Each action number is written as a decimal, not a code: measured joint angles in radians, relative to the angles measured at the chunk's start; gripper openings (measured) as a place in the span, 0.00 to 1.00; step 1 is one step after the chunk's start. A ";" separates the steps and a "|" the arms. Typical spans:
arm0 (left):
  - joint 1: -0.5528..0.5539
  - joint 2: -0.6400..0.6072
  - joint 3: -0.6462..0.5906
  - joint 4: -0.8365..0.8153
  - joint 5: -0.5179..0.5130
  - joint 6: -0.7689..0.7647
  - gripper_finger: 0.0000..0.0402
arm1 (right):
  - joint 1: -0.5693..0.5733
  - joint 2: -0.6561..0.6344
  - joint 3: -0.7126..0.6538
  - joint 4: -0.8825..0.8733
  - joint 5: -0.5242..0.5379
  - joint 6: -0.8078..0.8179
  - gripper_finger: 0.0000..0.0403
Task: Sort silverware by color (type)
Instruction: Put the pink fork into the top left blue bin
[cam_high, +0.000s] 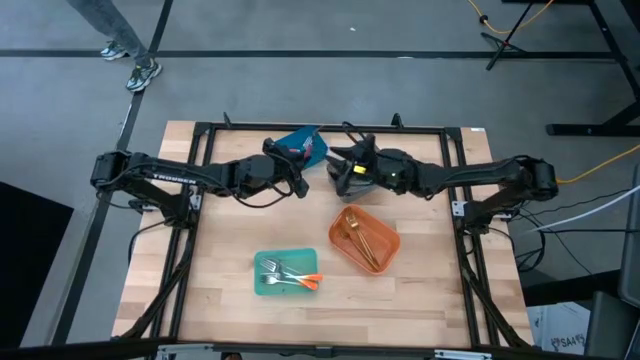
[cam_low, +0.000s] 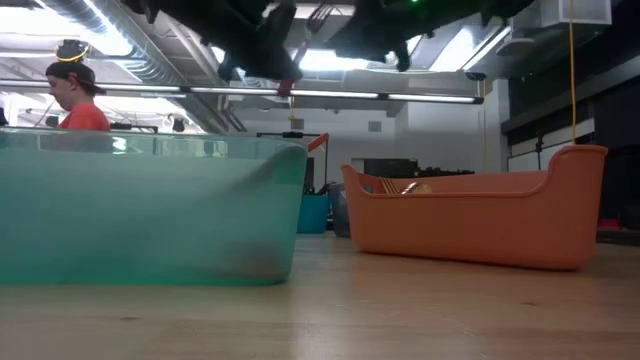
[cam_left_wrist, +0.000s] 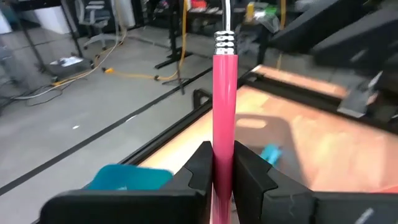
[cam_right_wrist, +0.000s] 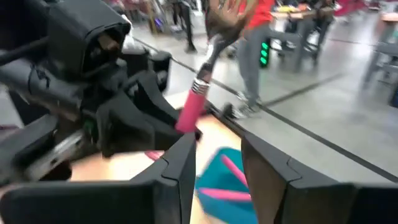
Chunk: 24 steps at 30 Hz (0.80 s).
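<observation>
Nearby, blue bin (cam_high: 303, 146) flanks grey bin (cam_high: 352, 180).

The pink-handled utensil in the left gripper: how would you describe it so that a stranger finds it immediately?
Start at the wooden table and go to its far edge, where the blue plastic bin stands. There the left gripper is shut on a thin utensil with a pink handle and ribbed silver neck. It alone is held in the air; the others lie in bins.
</observation>
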 joint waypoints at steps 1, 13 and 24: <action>0.013 0.000 0.000 -0.018 0.001 0.000 0.08 | 0.000 -0.017 0.000 -0.045 0.013 0.000 0.29; 0.234 0.000 0.000 -0.282 0.148 0.071 0.08 | 0.000 -0.072 0.000 -0.391 0.077 0.000 0.29; 0.372 0.019 0.000 -0.429 0.239 0.264 0.08 | 0.000 -0.072 0.000 -0.410 0.053 0.001 0.29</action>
